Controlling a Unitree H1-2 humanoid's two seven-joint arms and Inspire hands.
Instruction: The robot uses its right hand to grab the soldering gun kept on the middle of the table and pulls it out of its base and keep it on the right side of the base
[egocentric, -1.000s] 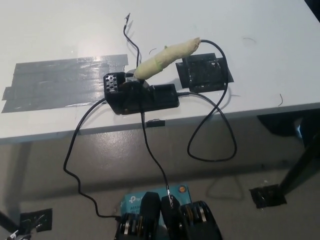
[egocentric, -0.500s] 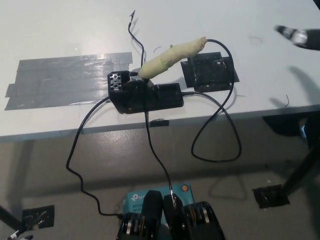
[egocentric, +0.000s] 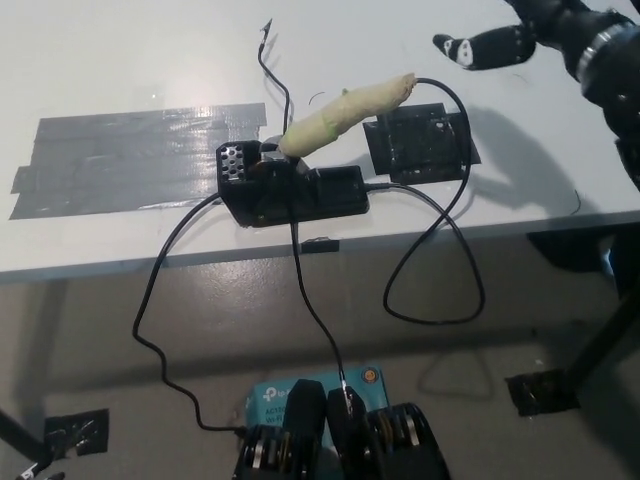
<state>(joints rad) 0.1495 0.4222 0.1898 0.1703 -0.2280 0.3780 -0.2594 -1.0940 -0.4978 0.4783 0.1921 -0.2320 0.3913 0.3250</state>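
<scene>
White bench (egocentric: 120, 60) fills the upper view, grey floor below its near edge. Strip of grey tape (egocentric: 130, 160) on the left; black tape patch (egocentric: 420, 145) right of centre.

Change: a second ago no right arm in view; half a second ago only a fingertip at the right edge. Now the black right hand (egocentric: 520, 35) has come in at upper right, holding nothing, one finger stretched toward the iron, the rest likely loosely curled, though cropped by the frame. Approach under way; grasp not yet begun.

Soldering gun (egocentric: 345, 112), tape-wrapped handle, sits tilted in its black base (egocentric: 295, 195) mid-bench, tip end down in the holder, handle rising to the right. Hand well apart from it. Cords (egocentric: 440, 260) loop off the bench edge.

Left hand just in view at the bottom-left corner.
</scene>
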